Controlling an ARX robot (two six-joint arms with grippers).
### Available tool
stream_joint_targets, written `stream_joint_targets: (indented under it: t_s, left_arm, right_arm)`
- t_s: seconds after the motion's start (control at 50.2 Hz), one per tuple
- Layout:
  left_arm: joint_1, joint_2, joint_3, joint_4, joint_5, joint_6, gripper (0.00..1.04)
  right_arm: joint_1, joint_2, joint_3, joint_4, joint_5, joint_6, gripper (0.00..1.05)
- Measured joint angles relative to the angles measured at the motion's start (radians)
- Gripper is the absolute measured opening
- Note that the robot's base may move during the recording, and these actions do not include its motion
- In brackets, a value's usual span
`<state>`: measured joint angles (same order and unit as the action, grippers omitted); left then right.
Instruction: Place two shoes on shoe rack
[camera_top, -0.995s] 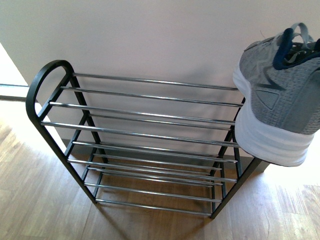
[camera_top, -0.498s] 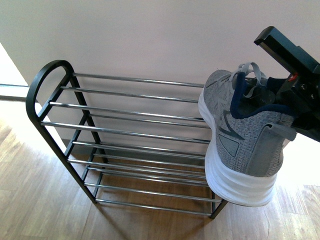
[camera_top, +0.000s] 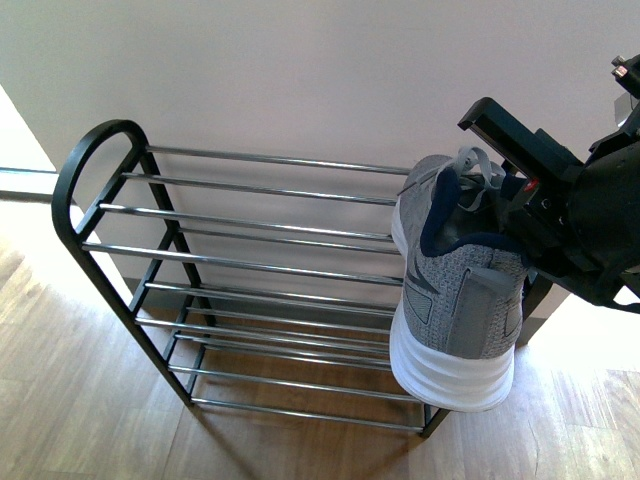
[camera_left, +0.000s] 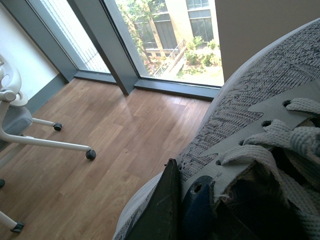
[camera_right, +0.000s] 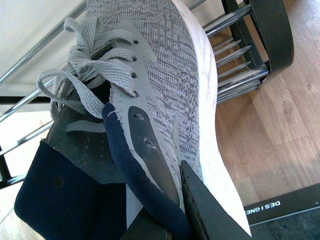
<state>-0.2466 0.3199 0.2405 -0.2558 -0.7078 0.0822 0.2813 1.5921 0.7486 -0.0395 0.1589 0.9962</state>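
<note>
While its fingers (camera_right: 200, 212) clamp the navy collar of the grey shoe (camera_top: 450, 290), the right gripper (camera_top: 497, 190) holds it tilted, toe far and low, heel near and high, over the right end of the shoe rack (camera_top: 65, 195). Seen only by its wrist camera, the left gripper (camera_left: 181, 212) shows one finger against a second shoe (camera_left: 240, 100); whether it grips, I cannot tell.

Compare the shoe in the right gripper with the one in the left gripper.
Place: the right-held shoe hangs tilted at the shoe rack's right end; the left-held shoe has wood floor, windows and an office chair behind it.
View: the front camera shows the right-held shoe, not the left-held shoe.
Shared: grey knit, grey laces, navy collar.
</note>
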Motion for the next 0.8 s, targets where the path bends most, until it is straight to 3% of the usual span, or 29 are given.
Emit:
stream_joint_targets:
  t_s: [0.498,0.796]
  left_arm:
    - [0.0,0.0,0.0,0.0,0.0,0.0,0.02]
    - [0.0,0.0,0.0,0.0,-0.001,0.0,0.02]
  right_arm:
    - [0.024,0.097,0.021,0.144,0.088,-0.055,0.01]
    - [-0.055,0.262,0.188,0.187,0.084,-0.176,0.03]
